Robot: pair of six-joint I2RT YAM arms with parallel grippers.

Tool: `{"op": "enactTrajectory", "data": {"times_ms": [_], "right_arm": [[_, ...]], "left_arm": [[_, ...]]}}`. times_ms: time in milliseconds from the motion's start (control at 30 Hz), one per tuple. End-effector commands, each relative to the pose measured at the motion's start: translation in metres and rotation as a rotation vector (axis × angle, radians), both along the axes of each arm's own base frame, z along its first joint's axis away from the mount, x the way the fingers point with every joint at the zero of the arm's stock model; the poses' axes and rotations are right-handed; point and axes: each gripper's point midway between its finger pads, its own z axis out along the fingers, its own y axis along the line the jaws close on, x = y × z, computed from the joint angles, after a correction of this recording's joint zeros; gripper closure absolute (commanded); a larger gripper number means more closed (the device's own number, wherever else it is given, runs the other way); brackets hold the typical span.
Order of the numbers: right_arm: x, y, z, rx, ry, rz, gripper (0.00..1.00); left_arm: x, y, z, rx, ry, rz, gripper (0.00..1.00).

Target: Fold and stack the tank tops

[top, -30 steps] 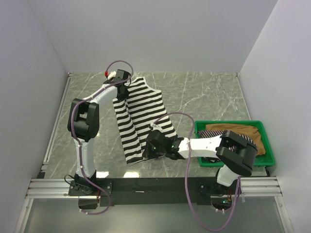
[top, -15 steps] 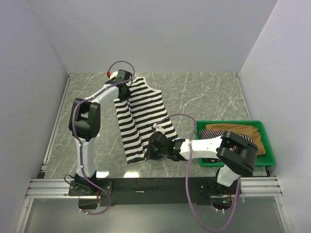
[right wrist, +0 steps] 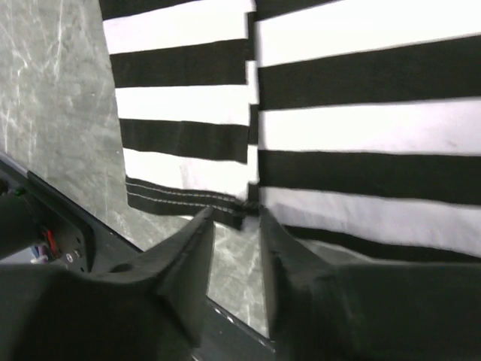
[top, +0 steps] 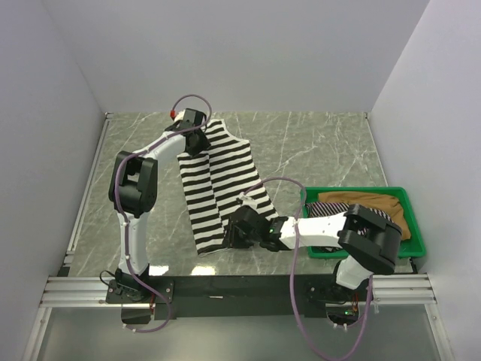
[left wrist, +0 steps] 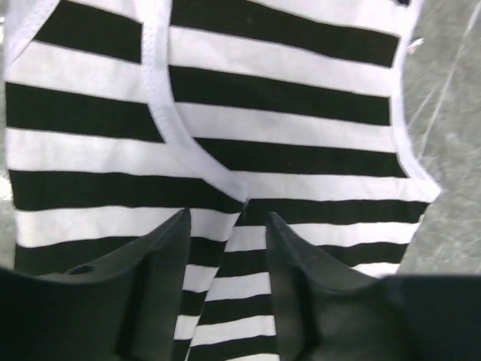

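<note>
Striped tank top (top: 218, 184) lies folded lengthwise on the table (top: 316, 143). At its near hem the right gripper (right wrist: 234, 216) is partly open and empty. At the far straps the left gripper (left wrist: 228, 218) is too, so lift both straight up without dragging the fold.

A: What lies under the left gripper (left wrist: 225, 219)?
B: The striped tank top (left wrist: 285, 98), with white trim curving across it.
A: And the jaws?
B: Parted, with a fold of cloth between them. Grey marbled surface (left wrist: 455, 135) at right.
</note>
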Motion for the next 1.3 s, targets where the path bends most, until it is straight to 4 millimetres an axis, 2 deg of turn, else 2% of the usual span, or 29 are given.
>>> {"op": "enactTrajectory", "data": {"times_ms": [0, 33, 67, 133, 167, 200, 267, 300, 333, 367, 400, 433, 500, 533, 667, 733, 800, 833, 900, 933, 1000, 1033, 1067, 1100, 1133, 1167, 1200, 1233, 1267], "right_arm": [[0.007, -0.010, 0.018, 0.002, -0.054, -0.050, 0.59], [0.009, -0.012, 0.027, 0.013, -0.074, -0.058, 0.54], [0.011, -0.019, 0.028, -0.017, -0.088, -0.073, 0.53], [0.016, -0.020, 0.044, -0.007, -0.128, -0.082, 0.53], [0.020, -0.017, 0.054, -0.006, -0.158, -0.073, 0.53], [0.023, -0.014, 0.059, -0.003, -0.173, -0.065, 0.53], [0.027, -0.007, 0.057, -0.040, -0.195, -0.022, 0.57], [0.032, 0.007, 0.069, -0.022, -0.209, -0.004, 0.58], [0.032, 0.013, 0.057, -0.056, -0.196, 0.019, 0.61], [0.037, 0.024, 0.063, -0.043, -0.210, 0.040, 0.62], [0.036, 0.030, 0.060, -0.044, -0.202, 0.060, 0.62], [0.037, 0.033, 0.048, -0.070, -0.192, 0.075, 0.63], [0.040, 0.043, 0.045, -0.080, -0.202, 0.104, 0.64], [0.040, 0.045, 0.032, -0.109, -0.190, 0.118, 0.65], [0.038, 0.057, 0.018, -0.145, -0.185, 0.171, 0.68], [0.030, 0.063, 0.004, -0.166, -0.169, 0.206, 0.69], [0.019, 0.078, 0.003, -0.165, -0.169, 0.244, 0.69], [0.013, 0.081, -0.009, -0.188, -0.154, 0.266, 0.70], [0.005, 0.101, -0.006, -0.170, -0.154, 0.303, 0.73], [-0.004, 0.109, -0.015, -0.178, -0.138, 0.329, 0.73], [-0.009, 0.133, -0.006, -0.111, -0.110, 0.360, 0.74], [-0.009, 0.141, -0.015, -0.109, -0.098, 0.366, 0.74], [-0.007, 0.160, -0.001, -0.057, -0.107, 0.381, 0.74], [-0.007, 0.167, -0.009, -0.064, -0.100, 0.392, 0.74], [-0.002, 0.175, -0.005, -0.059, -0.120, 0.396, 0.74], [0.009, 0.193, 0.014, -0.024, -0.150, 0.388, 0.74], [0.013, 0.201, 0.019, -0.008, -0.159, 0.388, 0.74], [0.018, 0.208, 0.018, 0.004, -0.165, 0.388, 0.74], [0.027, 0.221, 0.037, 0.059, -0.193, 0.379, 0.74]], "left_arm": [[0.020, -0.012, 0.036, -0.036, -0.117, -0.042, 0.48], [0.022, -0.007, 0.047, -0.036, -0.138, -0.033, 0.45], [0.022, -0.004, 0.050, -0.045, -0.146, -0.027, 0.43], [0.022, 0.008, 0.060, -0.058, -0.159, 0.011, 0.43], [0.020, 0.015, 0.058, -0.048, -0.152, 0.034, 0.44], [0.017, 0.021, 0.056, -0.043, -0.136, 0.054, 0.47], [0.015, 0.034, 0.047, -0.051, -0.111, 0.091, 0.57], [0.013, 0.037, 0.041, -0.057, -0.093, 0.096, 0.61], [0.014, 0.045, 0.033, -0.062, -0.077, 0.111, 0.66], [0.012, 0.047, 0.025, -0.062, -0.061, 0.111, 0.72], [0.012, 0.050, 0.021, -0.065, -0.050, 0.112, 0.74], [0.013, 0.057, 0.012, -0.065, -0.035, 0.120, 0.79], [0.014, 0.063, 0.002, -0.067, -0.020, 0.125, 0.82], [0.013, 0.069, -0.007, -0.059, 0.003, 0.130, 0.84], [0.016, 0.084, -0.024, -0.035, 0.034, 0.147, 0.87], [0.017, 0.093, -0.033, -0.025, 0.050, 0.156, 0.88], [0.018, 0.099, -0.042, -0.014, 0.068, 0.162, 0.88], [0.019, 0.106, -0.044, -0.004, 0.075, 0.168, 0.89], [0.023, 0.113, -0.046, 0.008, 0.080, 0.172, 0.89], [0.024, 0.122, -0.053, 0.016, 0.095, 0.177, 0.89], [0.034, 0.133, -0.049, 0.008, 0.083, 0.179, 0.88], [0.038, 0.144, -0.055, 0.001, 0.087, 0.174, 0.89], [0.049, 0.147, -0.048, -0.013, 0.062, 0.161, 0.89], [0.052, 0.146, -0.055, -0.027, 0.073, 0.140, 0.88], [0.057, 0.145, -0.052, -0.020, 0.063, 0.111, 0.84], [0.071, 0.155, -0.039, -0.027, 0.024, 0.109, 0.82], [0.078, 0.155, -0.033, -0.033, 0.008, 0.089, 0.80], [0.081, 0.157, -0.033, -0.022, 0.006, 0.074, 0.71], [0.093, 0.159, -0.018, -0.019, -0.038, 0.071, 0.67]]}}
